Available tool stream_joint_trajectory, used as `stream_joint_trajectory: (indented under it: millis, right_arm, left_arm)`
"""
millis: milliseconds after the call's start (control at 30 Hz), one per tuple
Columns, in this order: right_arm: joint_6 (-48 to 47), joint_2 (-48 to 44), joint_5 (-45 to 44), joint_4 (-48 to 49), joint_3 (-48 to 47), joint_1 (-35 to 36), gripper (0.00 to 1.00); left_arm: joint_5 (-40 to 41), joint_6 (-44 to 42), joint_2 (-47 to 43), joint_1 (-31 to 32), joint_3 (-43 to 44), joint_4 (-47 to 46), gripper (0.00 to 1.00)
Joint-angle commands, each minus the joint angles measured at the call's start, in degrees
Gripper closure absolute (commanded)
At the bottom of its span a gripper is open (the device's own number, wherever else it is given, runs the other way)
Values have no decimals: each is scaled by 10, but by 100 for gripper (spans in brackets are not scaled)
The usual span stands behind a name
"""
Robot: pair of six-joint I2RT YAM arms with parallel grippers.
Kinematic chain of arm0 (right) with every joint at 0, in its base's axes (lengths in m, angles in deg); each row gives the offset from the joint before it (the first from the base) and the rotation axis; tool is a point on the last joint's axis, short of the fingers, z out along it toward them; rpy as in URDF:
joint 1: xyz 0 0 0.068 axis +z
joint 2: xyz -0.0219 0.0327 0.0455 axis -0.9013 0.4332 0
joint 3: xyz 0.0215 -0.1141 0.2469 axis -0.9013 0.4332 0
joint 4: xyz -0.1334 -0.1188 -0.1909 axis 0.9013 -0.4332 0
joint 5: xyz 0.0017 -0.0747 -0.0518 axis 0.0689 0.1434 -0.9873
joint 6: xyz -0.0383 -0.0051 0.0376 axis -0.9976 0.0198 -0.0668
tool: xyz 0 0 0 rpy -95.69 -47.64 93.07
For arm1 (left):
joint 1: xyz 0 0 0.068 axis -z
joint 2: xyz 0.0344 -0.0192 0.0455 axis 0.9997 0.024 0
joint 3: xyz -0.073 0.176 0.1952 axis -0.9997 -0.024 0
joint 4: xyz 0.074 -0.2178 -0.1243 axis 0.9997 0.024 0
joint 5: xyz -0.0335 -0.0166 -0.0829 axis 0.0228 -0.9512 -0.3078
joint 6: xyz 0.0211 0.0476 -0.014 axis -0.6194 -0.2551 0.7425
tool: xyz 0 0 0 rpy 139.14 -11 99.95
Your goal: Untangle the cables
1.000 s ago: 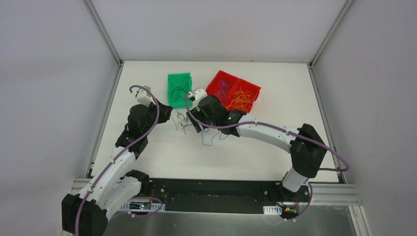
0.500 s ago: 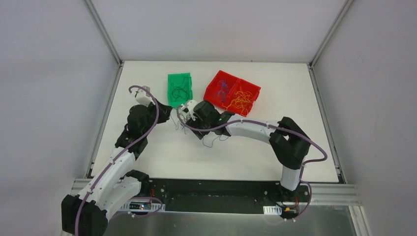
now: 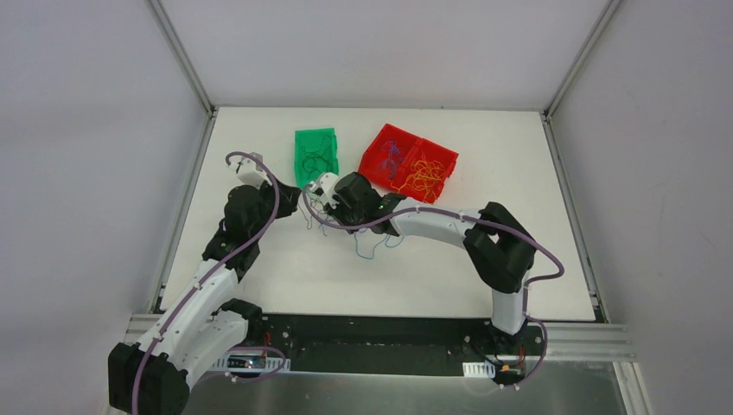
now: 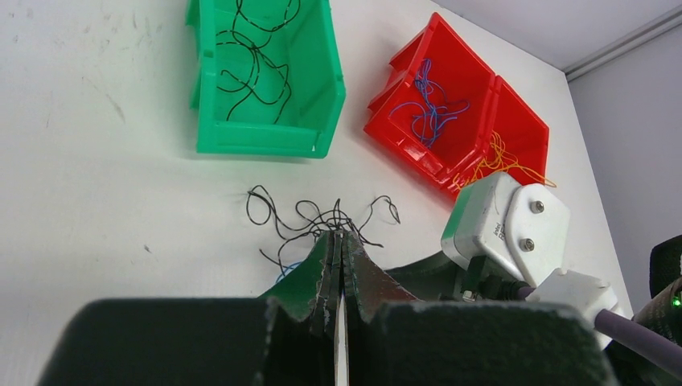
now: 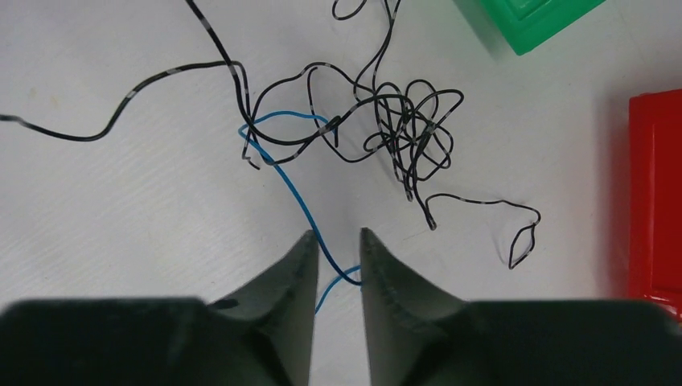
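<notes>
Right wrist view: cables (image 5: 394,121), a limp, featherlight knot, lie on the desk (image 5: 121,225) near the green bin (image 5: 523,20). Right tool (image 5: 338,241), parted, straddles a loose blue strand (image 5: 293,189), likely the best hold; left tool (image 4: 338,241) is closed.

From the top you lose most of the cables (image 3: 370,249) under both arms; the red bin (image 5: 659,193) is cut by the right wrist frame edge.

No readable text, labels or numbers — bins, arms, table all unmarked
</notes>
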Motion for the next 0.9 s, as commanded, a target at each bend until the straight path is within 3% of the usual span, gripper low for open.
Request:
stream_joint_trajectory:
  millis: [0, 133, 367, 567, 700, 867]
  right_arm:
    - [-11, -13, -2, 26, -13, -1, 83]
    - [4, -42, -9, 34, 14, 0, 100]
    - [148, -152, -75, 47, 89, -53, 100]
    - [357, -279, -130, 7, 187, -132, 100]
    - [418, -321, -150, 20, 237, -166, 100]
    - [408, -302, -115, 15, 229, -165, 100]
  left_arm:
    - [10, -9, -1, 0, 0, -15, 100]
    - [18, -9, 2, 0, 1, -10, 100]
    - [75, 4, -13, 0, -5, 12, 100]
    - [246, 81, -2, 0, 8, 109, 100]
    - [287, 103, 2, 0, 16, 135, 100]
    - [282, 103, -13, 0, 14, 140, 100]
